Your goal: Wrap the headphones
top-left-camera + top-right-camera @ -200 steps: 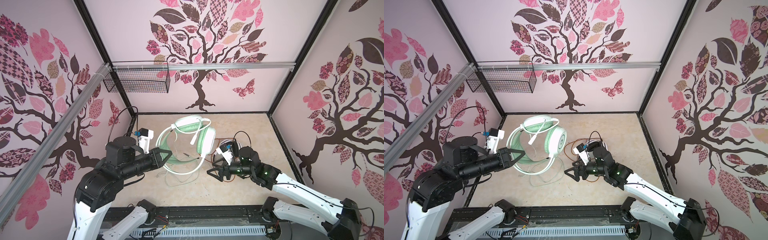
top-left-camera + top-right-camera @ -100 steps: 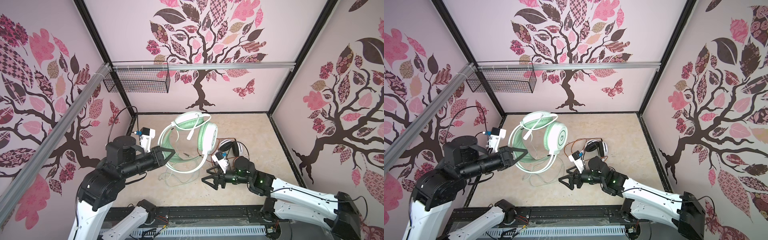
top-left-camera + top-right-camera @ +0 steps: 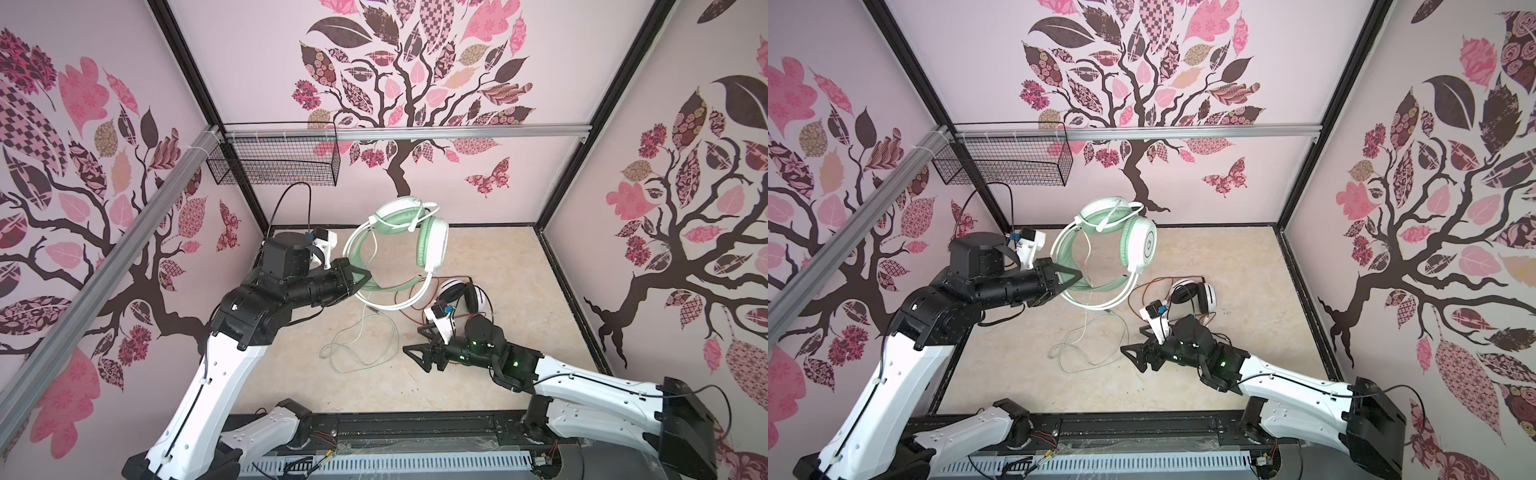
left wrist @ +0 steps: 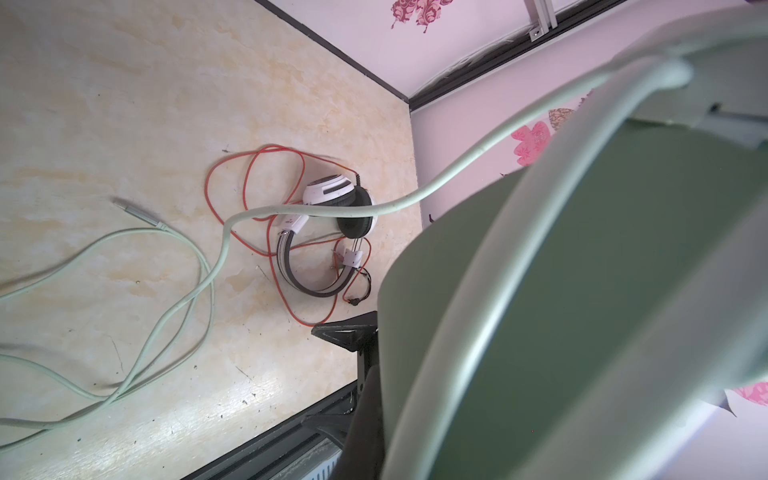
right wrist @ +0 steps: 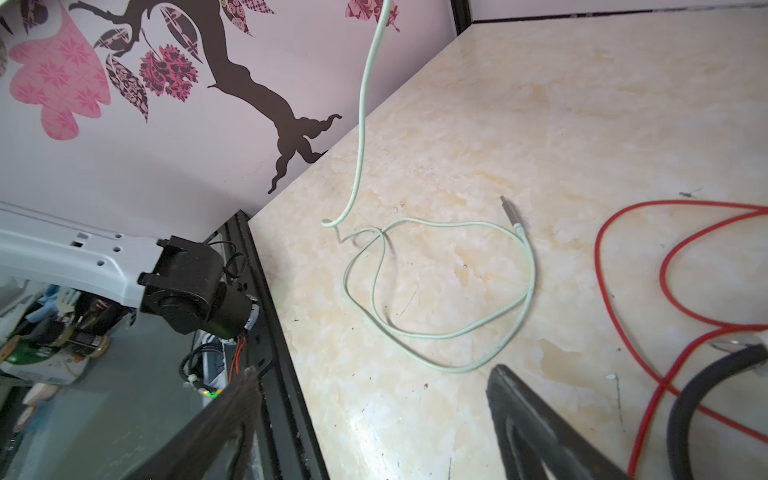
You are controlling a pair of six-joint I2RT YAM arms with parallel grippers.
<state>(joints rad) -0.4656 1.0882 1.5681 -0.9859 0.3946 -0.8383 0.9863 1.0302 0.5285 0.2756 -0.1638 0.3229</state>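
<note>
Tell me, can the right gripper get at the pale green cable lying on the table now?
Probably yes. The right gripper is open, low and facing the cable; only bare table lies between them. The mint-green headphones hang higher, held by the left gripper.

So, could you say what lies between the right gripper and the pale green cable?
Just bare tabletop between right gripper and pale green cable, shown in the right wrist view.

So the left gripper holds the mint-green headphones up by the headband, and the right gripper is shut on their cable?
No: the right gripper is open and empty; the right wrist view shows the cable lying loose on the table. The left gripper does hold the mint-green headphones by the headband.
</note>
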